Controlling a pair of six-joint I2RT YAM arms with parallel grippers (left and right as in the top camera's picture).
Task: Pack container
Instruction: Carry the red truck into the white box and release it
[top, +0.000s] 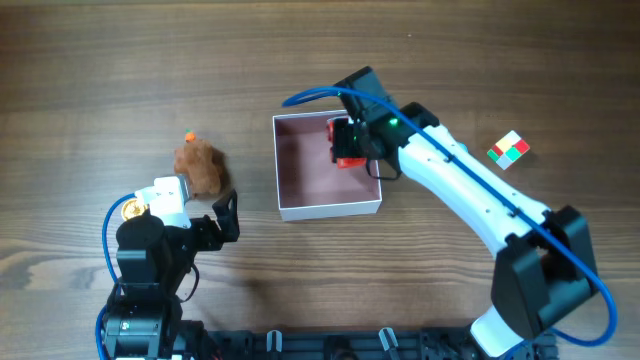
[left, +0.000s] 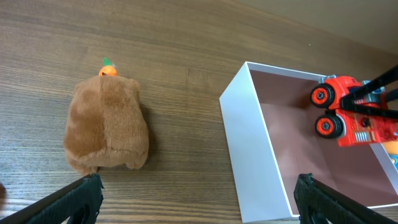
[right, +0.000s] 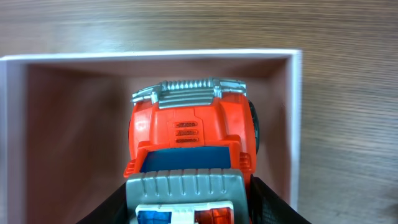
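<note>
The container (top: 329, 209) is a shallow square box with white walls and a pink floor, at the table's middle. My right gripper (top: 352, 140) is shut on a red toy truck (top: 349, 160) inside the box's far right corner. The right wrist view shows the truck (right: 189, 130) between my fingers (right: 189, 208), nose toward the box wall (right: 149, 57). I cannot tell whether it touches the floor. My left gripper (top: 215, 222) is open and empty, just below a brown plush toy (top: 201, 166). In the left wrist view the plush (left: 106, 124) lies left of the box (left: 255, 155), ahead of my open fingers (left: 199, 202).
A small red, green and white cube (top: 509, 149) lies on the wooden table to the right of the right arm. The plush has a small orange tip (top: 189, 136) at its far end. Blue cables run along both arms.
</note>
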